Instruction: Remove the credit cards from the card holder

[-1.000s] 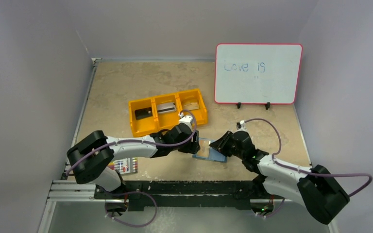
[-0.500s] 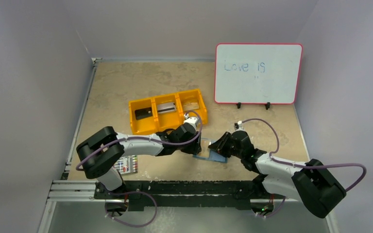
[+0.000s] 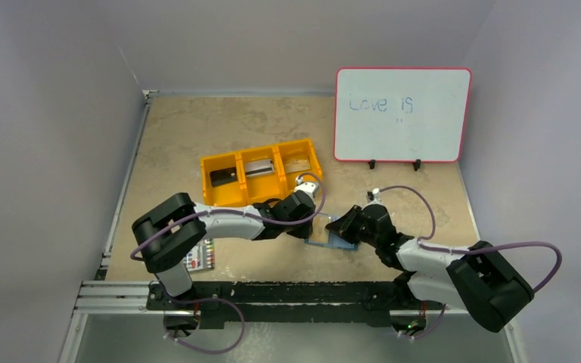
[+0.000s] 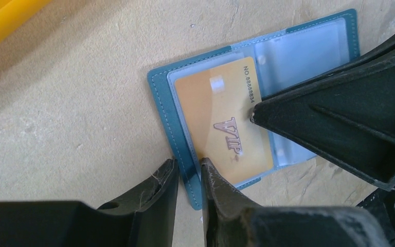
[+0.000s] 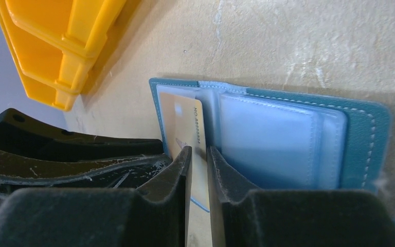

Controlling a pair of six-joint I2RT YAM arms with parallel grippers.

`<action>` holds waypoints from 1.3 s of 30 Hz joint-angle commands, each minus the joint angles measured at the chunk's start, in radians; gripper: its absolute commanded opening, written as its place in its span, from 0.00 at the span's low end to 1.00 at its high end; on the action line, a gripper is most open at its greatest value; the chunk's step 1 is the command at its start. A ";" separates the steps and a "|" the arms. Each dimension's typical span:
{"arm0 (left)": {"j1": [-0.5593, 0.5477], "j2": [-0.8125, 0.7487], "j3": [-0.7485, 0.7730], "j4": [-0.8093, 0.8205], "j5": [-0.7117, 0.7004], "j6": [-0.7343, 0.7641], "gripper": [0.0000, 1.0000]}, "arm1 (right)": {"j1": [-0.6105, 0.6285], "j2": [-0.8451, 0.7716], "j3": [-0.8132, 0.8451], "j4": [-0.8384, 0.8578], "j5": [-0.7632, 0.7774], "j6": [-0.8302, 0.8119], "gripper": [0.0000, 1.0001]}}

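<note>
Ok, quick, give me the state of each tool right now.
Left tool: nearly closed, straddling the edge of the wallet; grip cannot be told.
Right tool: nearly closed, tips at the gold card; grip cannot be told.

We work on a mottled beige tabletop (image 3: 197,128) enclosed on three sides by plain pale lavender-grey walls: the left wall (image 3: 45,151) at 9 o'clock, the back wall (image 3: 272,38) at 12 o'clock and the right wall (image 3: 537,151) at 3 o'clock. A pink-framed whiteboard (image 3: 401,136) stands upright on two black feet at 2 o'clock, with faint blue handwriting. A black beam (image 3: 113,296) borders the table at 6 o'clock. Lighting is soft and even.
</note>
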 commanded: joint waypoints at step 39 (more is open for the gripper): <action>-0.063 -0.004 -0.111 -0.056 -0.240 -0.108 0.00 | -0.005 -0.344 -0.098 -0.226 0.055 -0.016 0.00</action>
